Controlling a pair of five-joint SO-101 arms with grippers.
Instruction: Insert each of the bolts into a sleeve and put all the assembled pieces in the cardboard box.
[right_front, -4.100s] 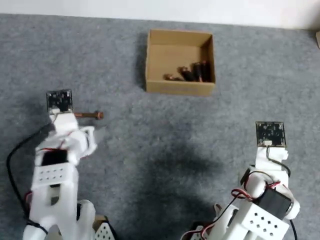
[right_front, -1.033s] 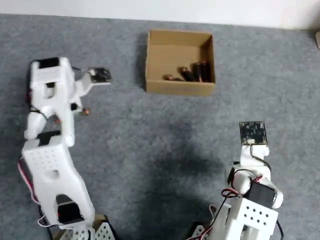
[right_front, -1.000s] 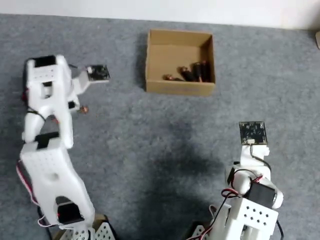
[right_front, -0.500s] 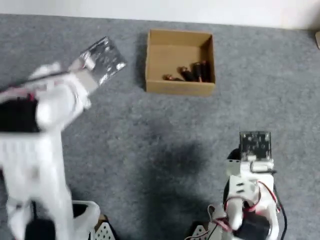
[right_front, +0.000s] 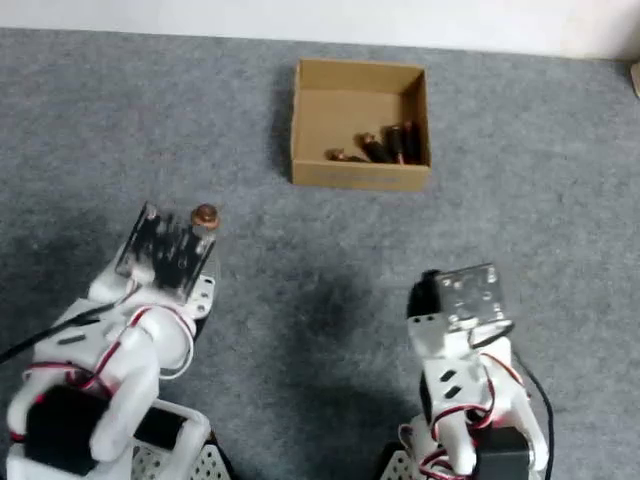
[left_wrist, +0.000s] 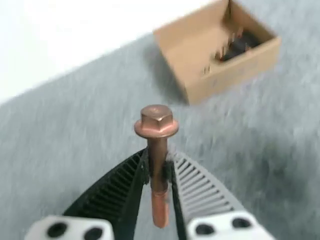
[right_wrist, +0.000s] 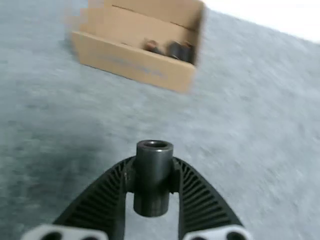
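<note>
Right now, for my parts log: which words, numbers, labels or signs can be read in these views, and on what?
On the cardboard box, front wall: faint print, too blurred to read.
On the bolt and the sleeve: no text that I can make out.
Nothing else is legible.

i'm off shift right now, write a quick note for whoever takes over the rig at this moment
Left claw: shut on a bolt, gripped by the shank with the head sticking out past the tips.
Right claw: shut on a sleeve, with its open end facing away from the claw.
The two arms are apart, both on the near side of the box.
Done: several assembled pieces lie in the box, by its right wall.
Left: push the bolt into the sleeve, then put that piece in the box.
</note>
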